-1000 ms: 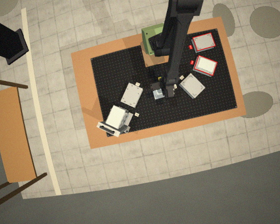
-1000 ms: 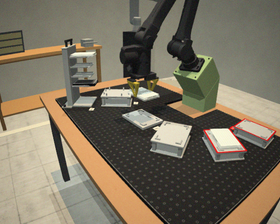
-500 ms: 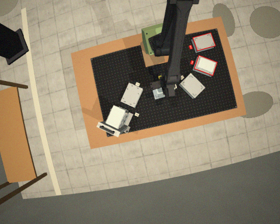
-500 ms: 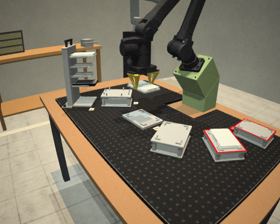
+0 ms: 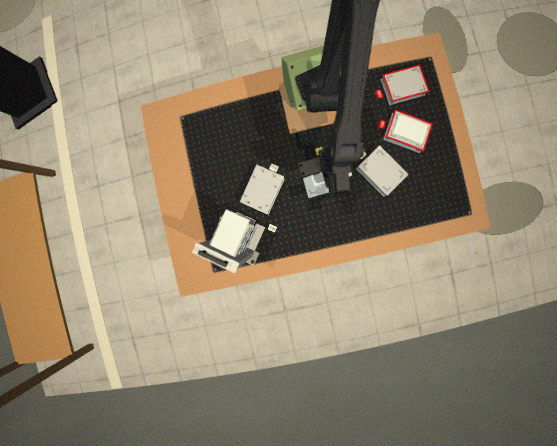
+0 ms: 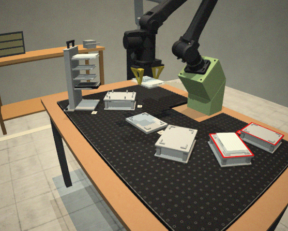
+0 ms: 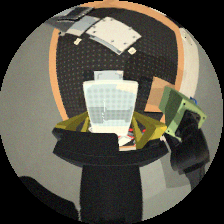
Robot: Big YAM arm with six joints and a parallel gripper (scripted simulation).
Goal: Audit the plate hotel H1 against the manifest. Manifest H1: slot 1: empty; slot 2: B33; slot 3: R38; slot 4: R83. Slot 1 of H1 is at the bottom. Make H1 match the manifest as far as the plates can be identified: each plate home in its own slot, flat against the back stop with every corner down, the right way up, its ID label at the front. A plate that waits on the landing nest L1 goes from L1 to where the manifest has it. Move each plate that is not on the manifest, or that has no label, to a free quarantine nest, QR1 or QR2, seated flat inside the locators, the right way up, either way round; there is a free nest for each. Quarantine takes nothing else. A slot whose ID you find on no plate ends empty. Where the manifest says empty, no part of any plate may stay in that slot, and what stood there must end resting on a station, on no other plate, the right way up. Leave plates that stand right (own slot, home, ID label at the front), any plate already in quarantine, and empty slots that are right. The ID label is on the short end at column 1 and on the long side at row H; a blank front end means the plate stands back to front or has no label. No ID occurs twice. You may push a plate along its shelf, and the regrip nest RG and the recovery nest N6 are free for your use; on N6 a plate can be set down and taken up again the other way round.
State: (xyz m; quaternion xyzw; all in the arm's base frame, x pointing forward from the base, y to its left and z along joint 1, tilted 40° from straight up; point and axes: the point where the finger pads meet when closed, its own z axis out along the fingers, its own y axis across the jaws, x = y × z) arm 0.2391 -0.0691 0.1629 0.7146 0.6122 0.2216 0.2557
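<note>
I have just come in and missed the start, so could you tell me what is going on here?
The single black arm is handling plates. Its claw grips a pale plate by its sides, holding it in the air over the table. The low flat nest is bare. The plate hotel has a white plate on its top shelf and a dark one on its bottom shelf. One red-rimmed nest holds a white plate; the other has none.

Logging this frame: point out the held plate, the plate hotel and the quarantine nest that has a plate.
Held plate (image 6: 152, 82), exterior view, its top face.
Plate hotel (image 6: 69, 77), exterior view, its upright panel.
Occupied quarantine nest (image 6: 215, 144), exterior view, its red rim.
</note>
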